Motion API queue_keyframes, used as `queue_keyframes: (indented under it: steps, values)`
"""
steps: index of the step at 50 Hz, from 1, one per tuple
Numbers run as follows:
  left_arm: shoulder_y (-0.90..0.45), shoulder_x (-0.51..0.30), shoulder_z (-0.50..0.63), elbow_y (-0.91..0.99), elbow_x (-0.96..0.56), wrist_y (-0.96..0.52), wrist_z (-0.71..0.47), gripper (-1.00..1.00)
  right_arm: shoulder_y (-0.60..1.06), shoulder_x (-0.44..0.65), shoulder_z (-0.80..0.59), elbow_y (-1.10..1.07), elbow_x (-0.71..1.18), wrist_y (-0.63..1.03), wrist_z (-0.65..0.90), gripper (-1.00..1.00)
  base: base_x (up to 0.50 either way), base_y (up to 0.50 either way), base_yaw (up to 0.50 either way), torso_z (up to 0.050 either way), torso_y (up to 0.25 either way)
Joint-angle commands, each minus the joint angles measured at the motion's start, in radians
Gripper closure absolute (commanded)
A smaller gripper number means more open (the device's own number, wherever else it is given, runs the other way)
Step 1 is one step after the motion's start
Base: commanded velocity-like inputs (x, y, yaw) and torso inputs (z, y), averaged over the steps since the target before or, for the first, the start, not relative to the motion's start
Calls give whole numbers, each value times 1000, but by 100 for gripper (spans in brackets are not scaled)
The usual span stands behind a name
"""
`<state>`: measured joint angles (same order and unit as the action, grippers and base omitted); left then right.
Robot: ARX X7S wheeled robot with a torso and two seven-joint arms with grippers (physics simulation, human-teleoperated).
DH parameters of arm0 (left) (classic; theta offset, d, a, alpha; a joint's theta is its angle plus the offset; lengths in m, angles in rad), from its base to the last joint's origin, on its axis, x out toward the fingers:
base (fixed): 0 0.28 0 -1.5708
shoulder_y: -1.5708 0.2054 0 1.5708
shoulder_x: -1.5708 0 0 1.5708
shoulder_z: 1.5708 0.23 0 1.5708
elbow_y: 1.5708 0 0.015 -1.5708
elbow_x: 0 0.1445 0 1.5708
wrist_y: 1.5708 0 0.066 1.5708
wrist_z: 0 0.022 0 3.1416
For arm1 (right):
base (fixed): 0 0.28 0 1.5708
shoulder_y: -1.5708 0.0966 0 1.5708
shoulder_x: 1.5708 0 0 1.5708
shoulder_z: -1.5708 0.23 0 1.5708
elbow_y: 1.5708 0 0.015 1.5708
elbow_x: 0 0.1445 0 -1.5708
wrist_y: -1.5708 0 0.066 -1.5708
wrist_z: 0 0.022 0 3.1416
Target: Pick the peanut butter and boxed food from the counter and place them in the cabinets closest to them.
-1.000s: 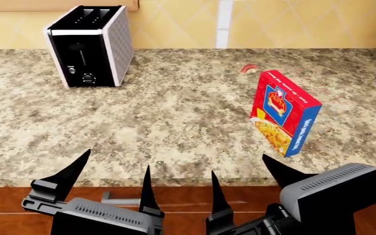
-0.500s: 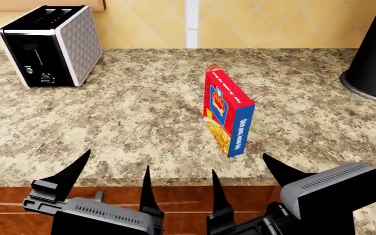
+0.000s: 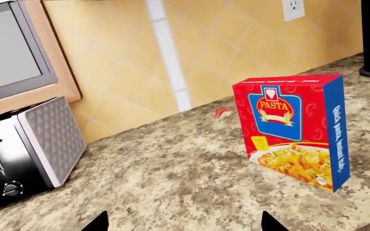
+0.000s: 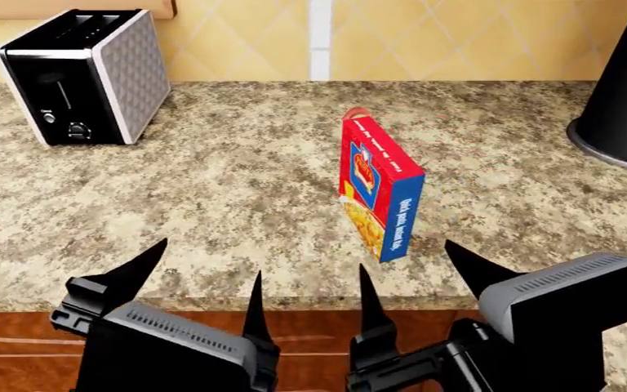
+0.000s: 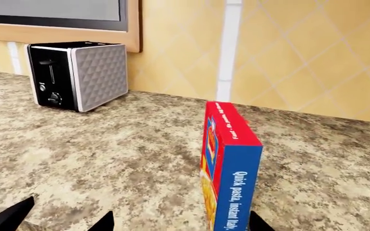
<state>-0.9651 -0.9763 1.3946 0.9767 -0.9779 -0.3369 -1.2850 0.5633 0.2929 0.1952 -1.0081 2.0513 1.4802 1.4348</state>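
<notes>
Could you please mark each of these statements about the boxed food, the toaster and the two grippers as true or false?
1. The boxed food stands upright on the counter. True.
2. The right gripper is shut on the box. False: its jaws are open, short of it.
3. The toaster sits near the back wall. True.
4. The left gripper holds a jar. False: it is open and empty.

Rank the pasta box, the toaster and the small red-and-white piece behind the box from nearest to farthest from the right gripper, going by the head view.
1. Pasta box: upright on the counter, just ahead of the right gripper.
2. Small red-and-white piece: directly behind the box, toward the wall.
3. Toaster: far back-left corner, by the backsplash.
</notes>
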Motion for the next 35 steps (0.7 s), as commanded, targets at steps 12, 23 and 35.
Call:
queue_keyframes:
  steps: [12,23,35]
  values:
    - [-145,-47,-71,38,-210,10,60,-100,26,26,-20,9,-24,-36,-17,-100,70,0,0,0,0]
    - [-131,-44,-63,29,-192,18,67,-100,19,30,-22,1,-36,-40,-32,-100,479,-3,0,0,0]
    - [-127,-41,-59,19,-186,24,74,-100,11,29,-15,-3,-49,-42,-48,-100,40,0,0,0,0]
